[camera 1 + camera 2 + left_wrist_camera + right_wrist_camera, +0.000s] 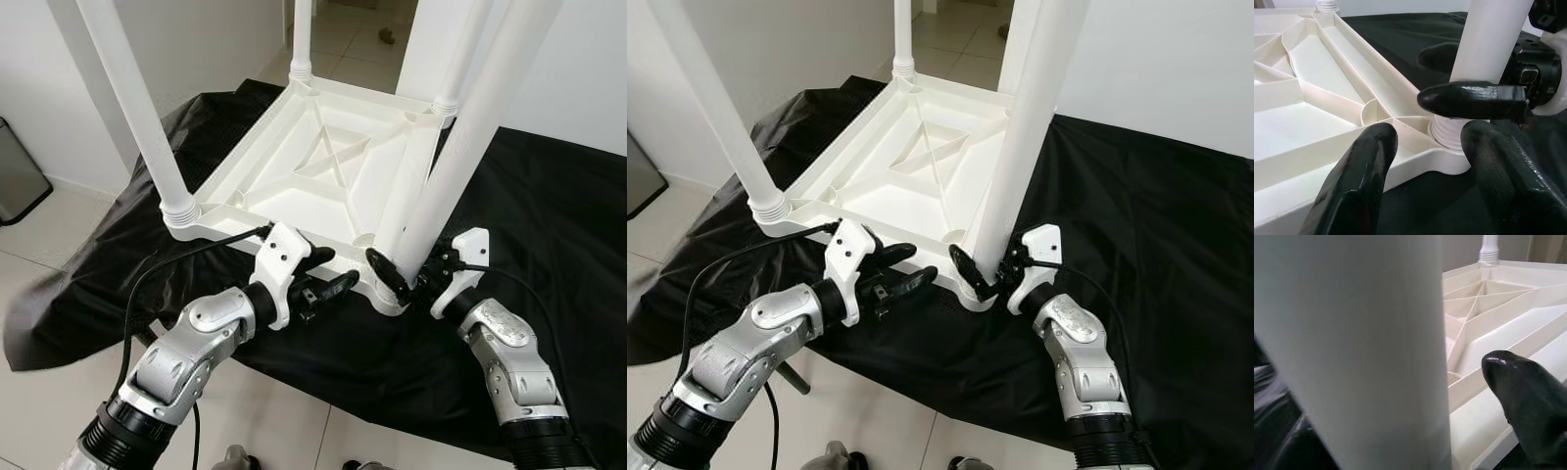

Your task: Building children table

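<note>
Over on the left, a grey bin (20, 181) is standing on the tiled floor (59, 401), well apart from the action. The white children table (323, 166) is lying upside down on a black cloth (549, 225), ribbed underside facing up, which is putting every leg socket within reach. The near-left leg (137, 108) is already standing in its corner collar, and the far-left leg (302, 39) is rising from the far corner.

Now the left pincer (328, 274) is hovering just beside the near edge of the tabletop, its black fingers (1359, 186) spread apart and gripping nothing. It is pointing at the near-right corner socket (1449, 142), probably waiting to brace the frame or to help turn.

Moving right, the near-right leg (470, 137) is standing in that socket, leaning slightly and seemingly not yet fully seated, though that is hard to call. The right pincer (407, 274) is wrapping around the leg just above its threaded collar; one finger is on the inner side, the other is sitting behind the leg, so it appears open around it. That low position is giving good leverage for pushing or twisting the leg home. The far-right leg (456, 49) is standing behind it.
</note>
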`<state>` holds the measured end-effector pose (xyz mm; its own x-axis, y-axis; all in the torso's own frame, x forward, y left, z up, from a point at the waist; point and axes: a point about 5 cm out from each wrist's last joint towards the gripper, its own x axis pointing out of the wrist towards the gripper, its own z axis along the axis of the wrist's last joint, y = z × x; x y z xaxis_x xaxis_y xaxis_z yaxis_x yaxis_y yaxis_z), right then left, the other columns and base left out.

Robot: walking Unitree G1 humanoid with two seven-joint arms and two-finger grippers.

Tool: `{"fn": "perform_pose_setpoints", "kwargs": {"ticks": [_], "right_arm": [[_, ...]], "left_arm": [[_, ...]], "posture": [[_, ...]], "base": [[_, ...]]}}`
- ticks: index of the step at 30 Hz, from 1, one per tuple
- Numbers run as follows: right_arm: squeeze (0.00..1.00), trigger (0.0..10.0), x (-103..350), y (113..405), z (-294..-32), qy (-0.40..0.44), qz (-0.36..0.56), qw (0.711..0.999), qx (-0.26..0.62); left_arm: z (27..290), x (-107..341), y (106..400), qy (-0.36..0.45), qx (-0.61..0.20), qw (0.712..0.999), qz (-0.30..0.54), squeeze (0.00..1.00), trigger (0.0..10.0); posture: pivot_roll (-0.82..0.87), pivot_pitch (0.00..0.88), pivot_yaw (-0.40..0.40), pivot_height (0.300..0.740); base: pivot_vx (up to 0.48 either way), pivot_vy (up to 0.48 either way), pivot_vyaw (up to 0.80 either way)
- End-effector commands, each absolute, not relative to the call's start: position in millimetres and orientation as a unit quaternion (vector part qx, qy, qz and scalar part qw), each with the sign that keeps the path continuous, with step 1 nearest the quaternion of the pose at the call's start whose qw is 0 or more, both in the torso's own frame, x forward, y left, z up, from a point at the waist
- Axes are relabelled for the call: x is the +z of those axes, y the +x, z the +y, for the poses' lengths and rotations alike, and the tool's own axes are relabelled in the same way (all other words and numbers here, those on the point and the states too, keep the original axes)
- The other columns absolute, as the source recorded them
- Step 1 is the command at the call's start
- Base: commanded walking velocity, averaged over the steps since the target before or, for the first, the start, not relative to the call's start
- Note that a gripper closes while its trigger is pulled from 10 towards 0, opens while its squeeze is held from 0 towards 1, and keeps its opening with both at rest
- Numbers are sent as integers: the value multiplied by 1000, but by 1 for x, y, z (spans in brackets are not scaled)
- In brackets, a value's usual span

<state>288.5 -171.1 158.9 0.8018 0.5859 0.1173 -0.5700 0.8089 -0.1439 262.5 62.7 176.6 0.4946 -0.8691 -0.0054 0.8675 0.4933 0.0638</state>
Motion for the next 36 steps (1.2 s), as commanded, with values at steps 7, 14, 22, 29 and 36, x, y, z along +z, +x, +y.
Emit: {"fn": "perform_pose_setpoints", "kwargs": {"ticks": [7, 14, 22, 29, 36], "right_arm": [[0, 0, 155, 289, -183, -45, -65, 944, 321], [0, 0, 154, 291, -192, -52, -57, 947, 312], [0, 0, 150, 290, -209, -47, -51, 982, 174], [0, 0, 147, 282, -200, -18, -55, 995, 87], [0, 0, 144, 278, -197, 13, -49, 994, -93]], "left_arm": [[64, 172, 255, 35, -534, 845, -10, 0, 10000], [67, 171, 253, 38, -531, 846, -6, 0, 10000], [68, 171, 251, 33, -529, 848, -5, 0, 10000], [66, 171, 250, 30, -529, 848, -4, 0, 10000], [65, 170, 250, 28, -533, 846, -2, 0, 10000]], "posture": [[45, 87, -29, 740], [55, 99, -34, 740], [52, 116, -42, 740], [39, 122, -42, 740], [28, 122, -38, 740]], "base": [[0, 0, 0], [0, 0, 0], [0, 0, 0], [0, 0, 0], [0, 0, 0]]}}
